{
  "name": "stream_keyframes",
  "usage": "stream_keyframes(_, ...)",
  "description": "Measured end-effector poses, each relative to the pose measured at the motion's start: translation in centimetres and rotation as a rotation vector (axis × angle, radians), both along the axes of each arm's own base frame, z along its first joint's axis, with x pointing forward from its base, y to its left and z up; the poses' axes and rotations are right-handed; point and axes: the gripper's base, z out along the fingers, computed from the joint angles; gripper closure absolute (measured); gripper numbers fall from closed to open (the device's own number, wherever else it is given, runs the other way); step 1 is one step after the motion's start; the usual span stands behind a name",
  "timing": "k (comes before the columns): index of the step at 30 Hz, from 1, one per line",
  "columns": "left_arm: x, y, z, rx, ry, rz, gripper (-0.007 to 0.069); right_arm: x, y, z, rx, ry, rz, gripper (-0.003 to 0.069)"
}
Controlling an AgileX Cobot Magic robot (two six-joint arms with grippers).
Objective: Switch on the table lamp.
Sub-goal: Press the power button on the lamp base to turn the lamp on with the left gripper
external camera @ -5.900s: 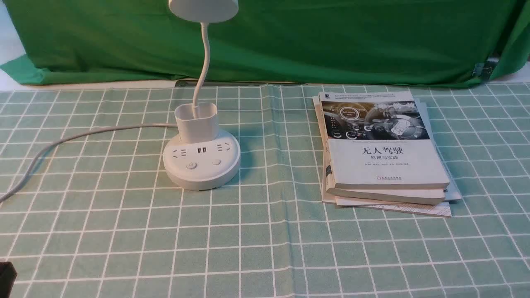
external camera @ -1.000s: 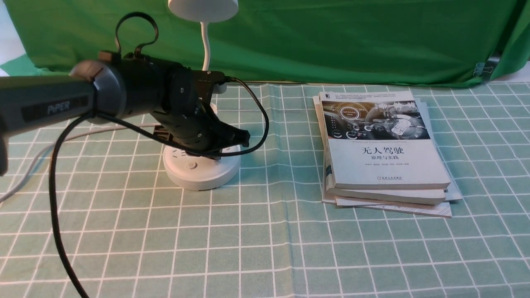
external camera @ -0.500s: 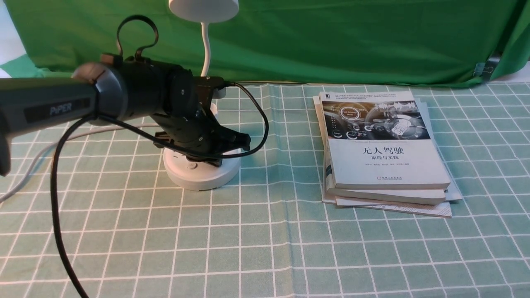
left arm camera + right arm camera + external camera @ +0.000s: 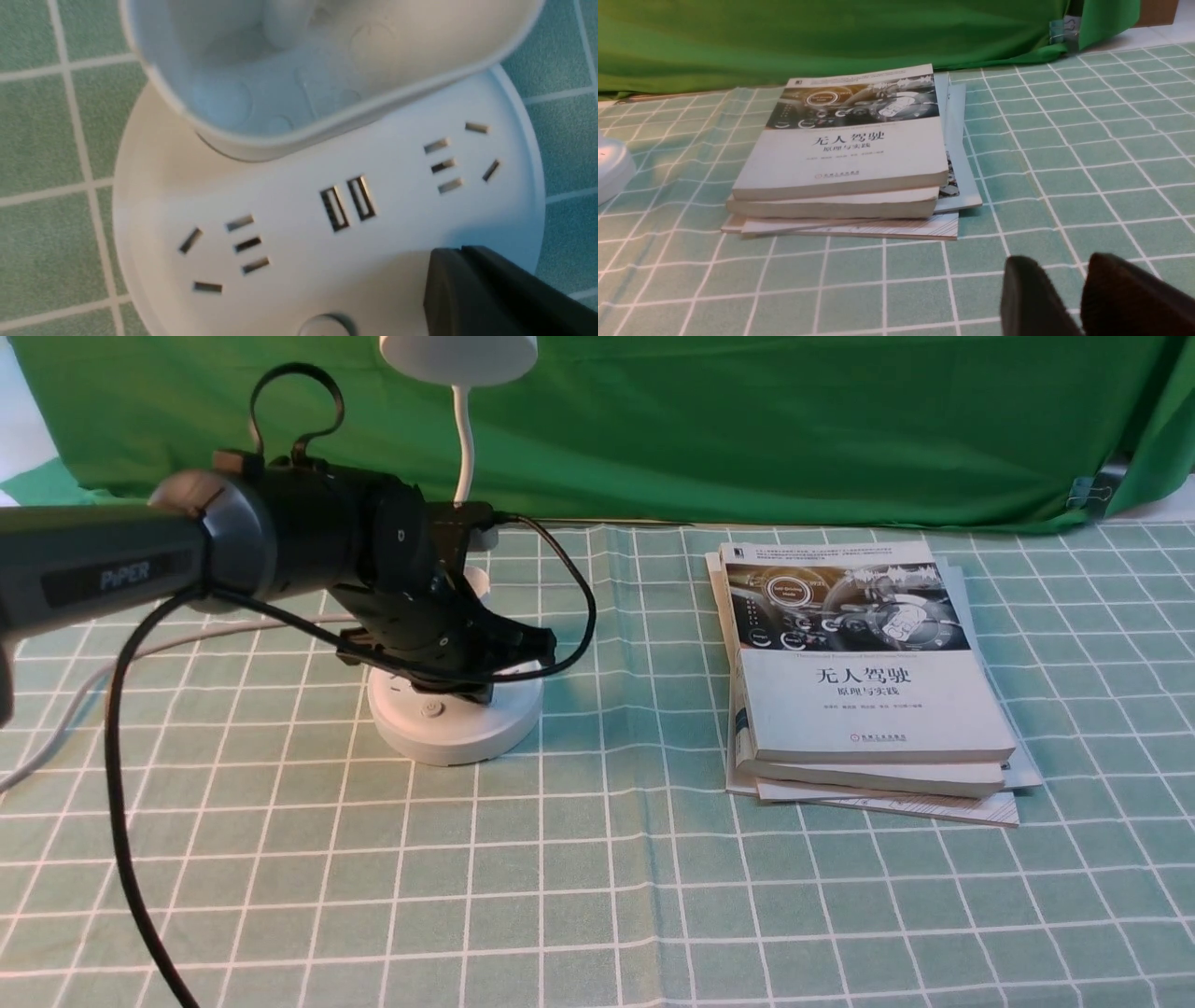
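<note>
- We see a smooth grey cable (image 4: 219, 629) curving from the left edge towards the lamp, behind our left arm.
- Our left gripper (image 4: 481, 694) points down over the front of the lamp's base; its 2 fingers are pressed together with nothing between them. We cannot tell whether the tips touch the base.
- The table lamp (image 4: 457, 737) stands upright on the left half of the checked cloth (image 4: 597, 896): round white plastic puck, open cup, thin bendy neck, head cut off by the frame.
- Between lamp and books, we have a clear strip of creased green cloth with white lines.
- To the right lies our stack of paper books (image 4: 873, 705), flat, corners uneven, a green curtain (image 4: 747, 429) hanging behind.
- Our right gripper (image 4: 1064, 259), seen in its wrist view, is slightly parted and empty.
</note>
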Motion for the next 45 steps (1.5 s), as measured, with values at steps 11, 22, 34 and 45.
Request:
stream_keyframes(11, 0.4, -0.2, -0.7, -0.01, 0.002, 0.008, 0.0603, 0.0, 0.0, 0.0, 0.0, 0.0, 0.0, 0.0421)
stream_keyframes(22, 0.6, -1.3, -1.3, -0.013, -0.071, -0.019, 0.0603, 0.0, 0.0, 0.0, 0.0, 0.0, 0.0, 0.0421)
stream_keyframes(34, -0.4, -0.7, 0.4, 0.019, -0.069, -0.035, 0.0603, 0.0, 0.0, 0.0, 0.0, 0.0, 0.0, 0.0421)
stream_keyframes(45, -0.5, -0.8, -1.0, 0.011, -0.017, -0.023, 0.0603, 0.0, 0.0, 0.0, 0.0, 0.0, 0.0, 0.0421)
